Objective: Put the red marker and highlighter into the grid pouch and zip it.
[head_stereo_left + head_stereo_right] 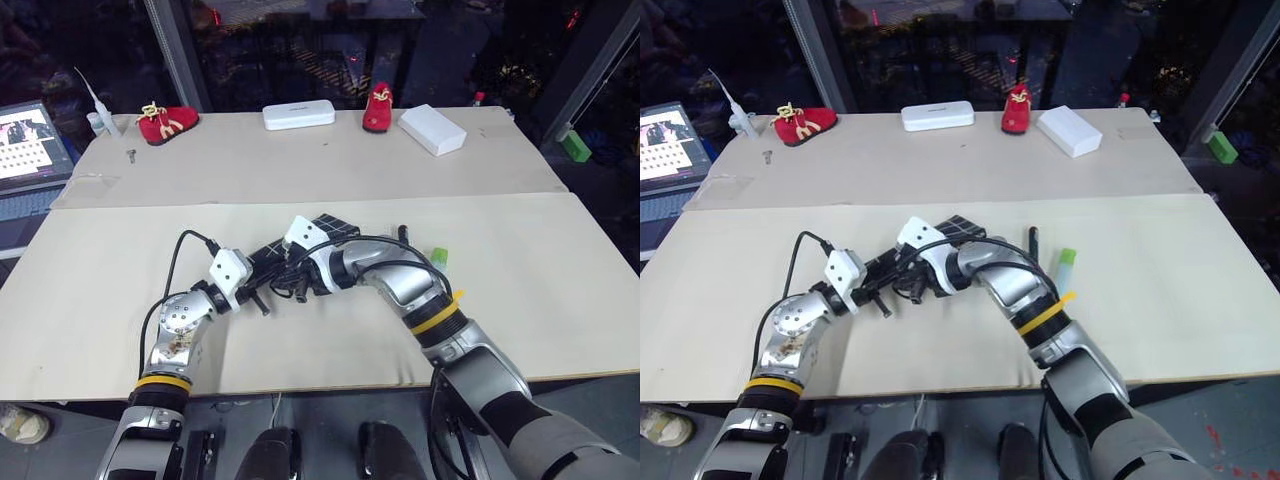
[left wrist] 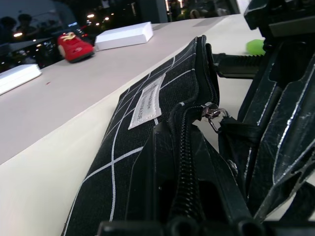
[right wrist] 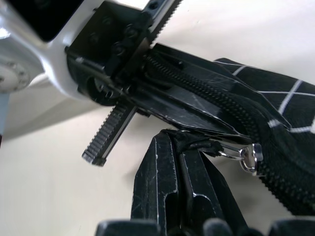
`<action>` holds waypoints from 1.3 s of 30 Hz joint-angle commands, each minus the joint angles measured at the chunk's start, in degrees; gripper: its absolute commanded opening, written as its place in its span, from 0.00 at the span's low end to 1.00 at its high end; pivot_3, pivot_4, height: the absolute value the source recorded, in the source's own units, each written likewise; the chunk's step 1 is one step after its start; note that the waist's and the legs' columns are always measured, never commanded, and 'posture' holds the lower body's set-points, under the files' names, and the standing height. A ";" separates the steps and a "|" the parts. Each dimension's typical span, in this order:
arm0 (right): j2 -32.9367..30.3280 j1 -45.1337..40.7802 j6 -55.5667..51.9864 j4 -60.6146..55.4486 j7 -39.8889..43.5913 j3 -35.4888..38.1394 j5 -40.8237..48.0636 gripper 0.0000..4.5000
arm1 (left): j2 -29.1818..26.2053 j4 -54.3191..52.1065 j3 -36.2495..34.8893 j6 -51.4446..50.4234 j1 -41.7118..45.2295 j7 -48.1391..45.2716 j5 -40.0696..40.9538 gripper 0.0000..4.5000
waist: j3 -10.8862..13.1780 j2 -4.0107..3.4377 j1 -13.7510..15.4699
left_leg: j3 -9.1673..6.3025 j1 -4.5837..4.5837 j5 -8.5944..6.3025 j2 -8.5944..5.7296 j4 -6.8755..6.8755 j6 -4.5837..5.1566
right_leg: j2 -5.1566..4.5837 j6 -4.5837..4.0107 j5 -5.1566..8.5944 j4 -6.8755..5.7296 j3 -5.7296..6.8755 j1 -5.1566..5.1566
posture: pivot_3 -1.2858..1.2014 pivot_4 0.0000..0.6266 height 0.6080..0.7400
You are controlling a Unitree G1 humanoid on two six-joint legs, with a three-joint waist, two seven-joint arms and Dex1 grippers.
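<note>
Around: pale-green highlighter (image 1: 1067,264) lay on beige desk (image 1: 1160,280) beside black grid-lined fabric pouch (image 2: 147,128) | pouch clamped by left gripper (image 3: 147,93) | black zipper-pull loop (image 3: 197,145) pinched by right gripper (image 3: 179,157)

The table (image 1: 300,170) is evenly lit from above, while the windows behind are left dark with small light specks. Soft shadows are cast; close parts in wrist views are blurred.

You worked in what looked like a lab or test room at night: a wide beige padded table (image 1: 300,170) stood against dark glass walls (image 1: 300,50), with an open grey laptop (image 1: 30,150) off its far left corner.
</note>
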State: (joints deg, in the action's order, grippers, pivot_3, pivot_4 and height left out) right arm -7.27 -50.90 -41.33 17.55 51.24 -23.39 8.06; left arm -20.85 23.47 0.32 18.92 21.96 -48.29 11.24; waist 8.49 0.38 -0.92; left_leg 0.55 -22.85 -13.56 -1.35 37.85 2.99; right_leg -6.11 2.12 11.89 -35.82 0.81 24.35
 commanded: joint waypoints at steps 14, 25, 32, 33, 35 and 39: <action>-26.90 14.67 -17.84 -35.63 6.68 20.61 17.19 0.73 | 1.31 -3.07 0.96 1.07 -0.99 0.03 0.08 0.00 | 0.02 0.03 0.25 | -0.08 -0.04 -0.01 -0.02 0.01 0.01 | -0.05 0.00 0.01 0.22 0.04 -0.04 | 0.52 0.24 1.00; -30.22 17.04 -20.33 -25.73 -18.52 30.35 7.28 0.73 | 1.60 -2.86 0.73 1.19 -1.36 0.61 0.23 0.00 | 0.02 0.05 0.50 | 0.02 -0.05 0.00 0.01 0.01 0.01 | -0.04 -0.03 -0.05 0.63 -0.04 -0.14 | 0.52 0.24 1.00; -24.88 19.12 -27.39 -29.30 -27.93 32.33 6.63 0.73 | 2.17 -1.92 0.98 1.50 -0.85 0.58 0.10 0.00 | 0.02 0.05 0.53 | 0.06 -0.09 -0.01 0.02 0.01 0.03 | -0.05 -0.03 -0.06 0.67 -0.08 -0.13 | 0.52 0.24 1.00; -24.14 19.47 -27.94 -29.58 -28.82 32.50 6.58 0.73 | 2.29 -1.78 1.05 1.60 -0.90 0.58 0.04 0.00 | 0.02 0.05 0.56 | 0.06 -0.09 -0.01 0.02 0.01 0.03 | -0.05 -0.03 -0.06 0.66 -0.08 -0.14 | 0.52 0.24 1.00; -23.40 21.02 -28.29 -29.90 -30.60 31.42 5.55 0.73 | 2.50 -1.54 1.14 1.76 -0.87 0.58 -0.10 0.00 | 0.01 0.05 0.71 | 0.05 -0.08 -0.01 0.02 0.01 0.03 | -0.05 -0.03 -0.06 0.66 -0.06 -0.16 | 0.52 0.24 1.00; -22.00 23.34 -29.14 -30.25 -33.29 31.22 4.82 0.73 | 2.79 -1.14 1.05 1.94 -0.53 0.60 -0.13 0.00 | 0.02 0.05 0.89 | 0.05 -0.09 -0.01 0.02 0.01 0.05 | -0.03 -0.02 -0.06 0.68 -0.03 -0.17 | 0.52 0.24 1.00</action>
State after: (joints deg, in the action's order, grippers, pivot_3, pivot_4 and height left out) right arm -29.09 -27.92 -70.14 -10.79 19.62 7.16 13.65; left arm -18.25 22.62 1.44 19.16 20.31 -47.87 10.99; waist 8.51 0.43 -0.03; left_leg 0.60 -22.96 -13.57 -1.34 37.86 3.04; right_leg -6.14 2.10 11.83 -35.12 0.78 24.19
